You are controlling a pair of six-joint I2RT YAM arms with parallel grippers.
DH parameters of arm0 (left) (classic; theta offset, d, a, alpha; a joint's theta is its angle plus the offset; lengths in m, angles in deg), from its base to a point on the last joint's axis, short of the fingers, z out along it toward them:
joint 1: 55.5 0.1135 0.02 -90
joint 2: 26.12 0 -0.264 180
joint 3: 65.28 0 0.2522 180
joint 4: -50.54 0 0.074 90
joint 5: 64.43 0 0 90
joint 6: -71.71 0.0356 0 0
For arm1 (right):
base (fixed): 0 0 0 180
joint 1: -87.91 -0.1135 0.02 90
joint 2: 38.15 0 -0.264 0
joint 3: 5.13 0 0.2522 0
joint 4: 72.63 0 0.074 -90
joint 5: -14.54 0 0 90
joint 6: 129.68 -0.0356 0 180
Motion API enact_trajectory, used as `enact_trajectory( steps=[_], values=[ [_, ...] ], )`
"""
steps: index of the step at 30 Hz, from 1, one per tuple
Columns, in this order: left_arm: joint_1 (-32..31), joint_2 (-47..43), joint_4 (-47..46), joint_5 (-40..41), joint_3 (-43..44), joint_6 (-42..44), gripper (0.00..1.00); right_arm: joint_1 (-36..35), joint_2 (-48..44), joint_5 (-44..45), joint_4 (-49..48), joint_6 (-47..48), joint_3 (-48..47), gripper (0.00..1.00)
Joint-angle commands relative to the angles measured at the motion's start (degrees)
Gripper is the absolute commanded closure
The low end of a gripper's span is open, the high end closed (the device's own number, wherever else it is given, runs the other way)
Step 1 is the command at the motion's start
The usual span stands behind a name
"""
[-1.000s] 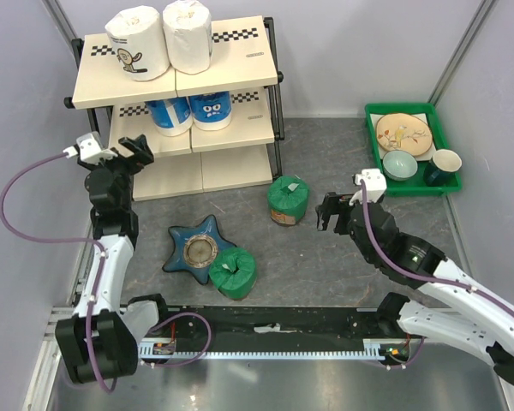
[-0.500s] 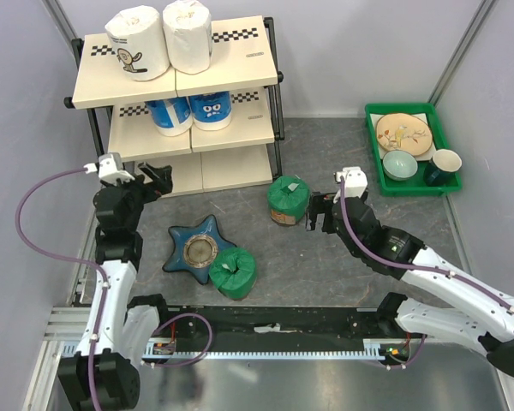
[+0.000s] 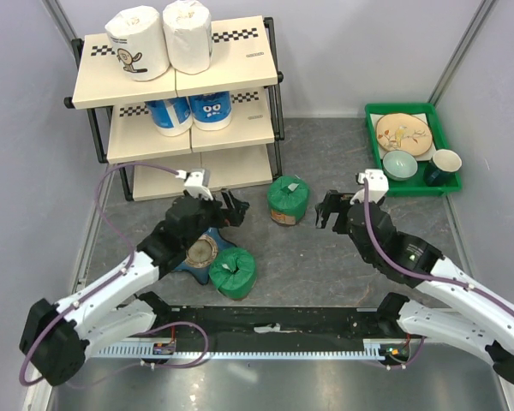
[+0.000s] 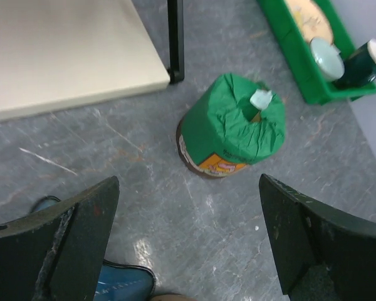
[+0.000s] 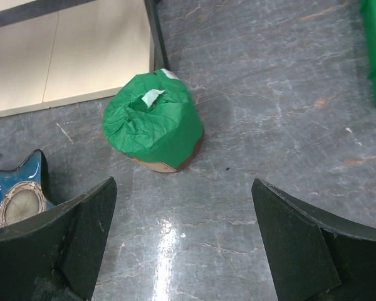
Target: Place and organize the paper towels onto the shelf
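The shelf stands at the back left. Two white paper towels sit on its top tier and two blue ones on the middle tier. One green roll stands upright on the floor by the shelf's right leg. Another green roll lies beside the blue star dish. My left gripper is open and empty over the star dish, left of the upright green roll. My right gripper is open and empty, just right of that roll.
A green tray holding a plate, a bowl and a cup sits at the back right. The shelf's bottom board and black leg are close behind the upright green roll. Grey walls enclose the table on three sides.
My left arm has swung from beside the shelf's left end to the right, over the star dish, toward the upright green roll. My right gripper edged toward that roll, then drew back slightly.
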Motion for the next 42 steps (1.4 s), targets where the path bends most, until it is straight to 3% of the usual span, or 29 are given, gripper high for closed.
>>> enact_trajectory(
  steps=[1, 9, 22, 32, 42],
  values=[
    [-5.41, 5.98, -6.71, 7.69, 0.94, -4.07, 0.00, -0.10, -3.53, 4.26, 3.49, -1.72, -1.39, 0.03],
    [-8.50, 19.07, -11.37, 8.40, 6.22, -5.30, 0.01, -0.10, -7.67, 6.29, 8.06, -1.72, -2.45, 0.03],
    [-8.59, 29.18, -14.72, 6.11, 15.71, -3.11, 0.00, -0.10, -8.20, 6.02, 8.94, -2.16, -1.83, 0.02],
    [-8.59, 37.81, -5.33, 7.78, 25.02, -3.64, 0.01, -0.10, -10.75, 6.90, 10.79, -2.33, -1.65, 0.02],
    [-8.68, 40.54, -2.50, 9.45, 26.35, -3.20, 0.00, -0.10, -10.57, 7.17, 11.14, -2.60, -1.74, 0.02]
  ],
)
